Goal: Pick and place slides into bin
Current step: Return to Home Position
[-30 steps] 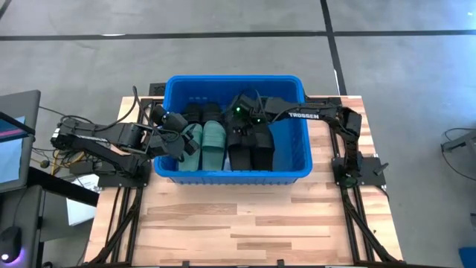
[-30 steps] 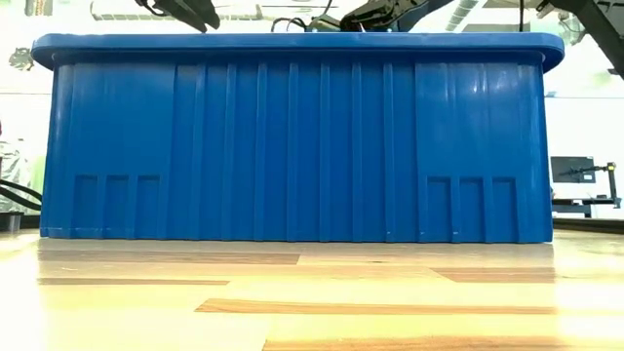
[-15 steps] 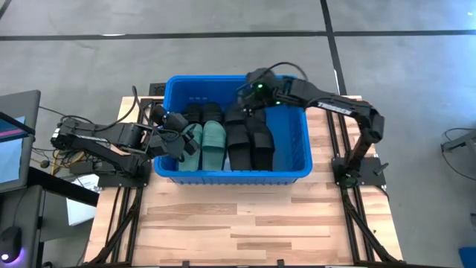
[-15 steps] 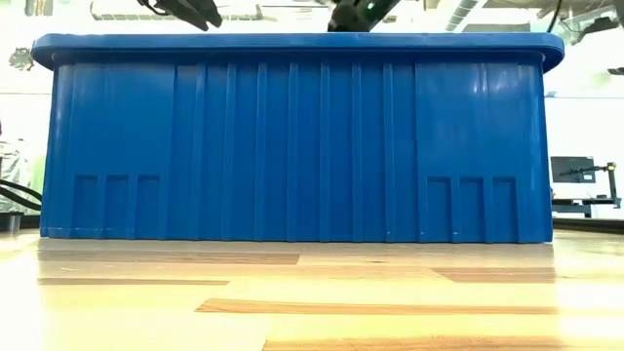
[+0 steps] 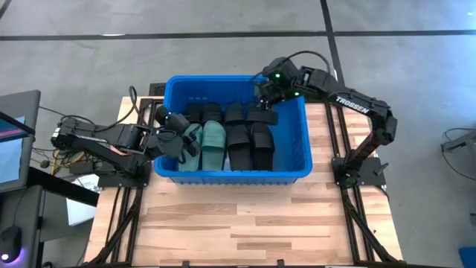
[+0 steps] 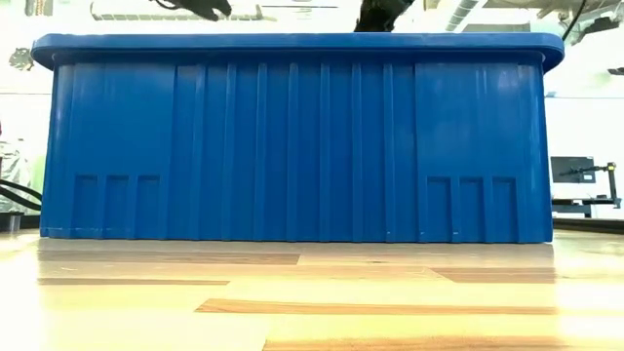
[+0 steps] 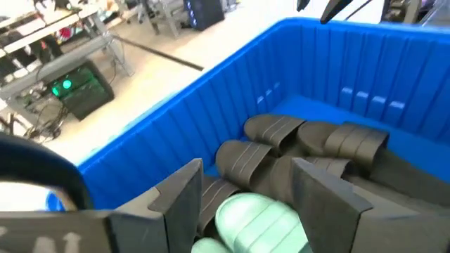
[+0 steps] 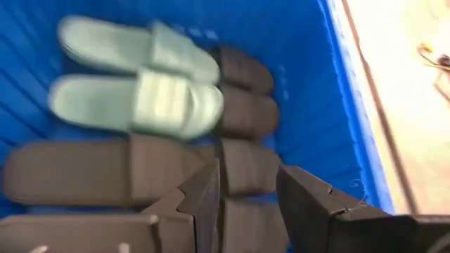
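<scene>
- Blue bin (image 5: 232,176) sits on the far half of the wooden table (image 5: 245,223), with slides packed inside it.
- Two sage green slides (image 5: 213,143) lie side by side, left of centre. Black slides (image 5: 251,147) lie to their right and behind them.
- Left gripper (image 7: 246,179) hangs over the bin's left end, fingers apart, holding nothing.
- Right gripper (image 8: 247,184) is above the bin's far right corner, fingers spread, empty.

Black arms (image 5: 104,138), cables (image 5: 306,54), green light (image 5: 277,75), white lettering (image 5: 347,103), perhaps TROSSEN.
</scene>
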`<state>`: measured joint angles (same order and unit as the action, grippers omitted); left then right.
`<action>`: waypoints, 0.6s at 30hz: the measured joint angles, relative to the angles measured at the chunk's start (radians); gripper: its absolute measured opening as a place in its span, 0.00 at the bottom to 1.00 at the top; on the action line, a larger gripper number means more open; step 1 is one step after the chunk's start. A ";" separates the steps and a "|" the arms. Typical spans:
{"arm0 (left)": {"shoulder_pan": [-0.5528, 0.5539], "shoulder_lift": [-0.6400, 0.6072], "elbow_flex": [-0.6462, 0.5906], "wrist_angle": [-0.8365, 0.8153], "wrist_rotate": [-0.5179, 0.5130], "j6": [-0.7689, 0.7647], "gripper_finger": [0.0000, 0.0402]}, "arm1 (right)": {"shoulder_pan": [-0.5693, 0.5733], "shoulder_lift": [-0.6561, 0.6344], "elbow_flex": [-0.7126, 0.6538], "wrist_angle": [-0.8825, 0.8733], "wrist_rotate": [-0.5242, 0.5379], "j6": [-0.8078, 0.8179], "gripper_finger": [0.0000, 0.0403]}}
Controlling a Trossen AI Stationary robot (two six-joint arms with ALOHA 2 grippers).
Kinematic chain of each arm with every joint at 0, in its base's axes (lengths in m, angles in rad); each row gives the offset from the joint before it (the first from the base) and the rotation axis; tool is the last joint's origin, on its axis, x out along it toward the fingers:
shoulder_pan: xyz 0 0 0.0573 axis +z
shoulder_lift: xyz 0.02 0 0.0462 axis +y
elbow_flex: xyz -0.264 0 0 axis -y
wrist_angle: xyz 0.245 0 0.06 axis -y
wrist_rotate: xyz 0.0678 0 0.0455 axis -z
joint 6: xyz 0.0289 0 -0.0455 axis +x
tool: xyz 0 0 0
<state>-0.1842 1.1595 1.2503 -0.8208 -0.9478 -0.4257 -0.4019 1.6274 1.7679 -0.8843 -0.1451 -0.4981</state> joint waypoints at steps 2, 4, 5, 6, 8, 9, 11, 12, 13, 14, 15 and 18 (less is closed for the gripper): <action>-0.002 0.000 0.000 0.036 0.000 0.030 0.50 | 0.000 -0.019 0.000 0.017 -0.053 0.012 0.33; -0.002 0.000 0.000 0.073 -0.001 0.051 0.50 | 0.004 -0.038 0.000 0.047 -0.072 0.037 0.33; -0.002 0.000 0.000 0.095 -0.001 0.056 0.50 | 0.009 -0.049 0.000 0.065 -0.072 0.062 0.33; -0.002 0.000 0.000 0.116 -0.001 0.058 0.50 | 0.012 -0.059 0.000 0.084 -0.069 0.089 0.33; -0.002 0.000 0.000 0.152 -0.001 0.069 0.50 | 0.016 -0.081 0.000 0.106 -0.066 0.150 0.33; -0.002 0.000 0.000 0.166 -0.001 0.081 0.50 | 0.016 -0.093 0.000 0.116 -0.066 0.179 0.33; -0.002 0.000 0.000 0.183 -0.006 0.121 0.50 | 0.016 -0.121 0.000 0.126 -0.065 0.231 0.33; 0.000 0.000 0.000 0.193 -0.016 0.143 0.50 | 0.019 -0.136 0.000 0.133 -0.064 0.258 0.33; 0.005 0.000 0.000 0.197 -0.038 0.165 0.50 | 0.020 -0.151 0.000 0.140 -0.063 0.282 0.33; 0.013 0.000 0.000 0.200 -0.069 0.176 0.50 | 0.021 -0.166 0.000 0.142 -0.063 0.299 0.33; 0.016 0.000 0.000 0.218 -0.096 0.171 0.50 | 0.022 -0.183 0.000 0.144 -0.063 0.315 0.33; 0.018 0.000 0.000 0.316 -0.139 0.132 0.50 | 0.023 -0.234 0.000 0.176 -0.063 0.353 0.33</action>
<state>-0.1665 1.1591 1.2503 -0.5051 -1.0865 -0.2935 -0.3790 1.3939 1.7679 -0.7082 -0.2085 -0.1449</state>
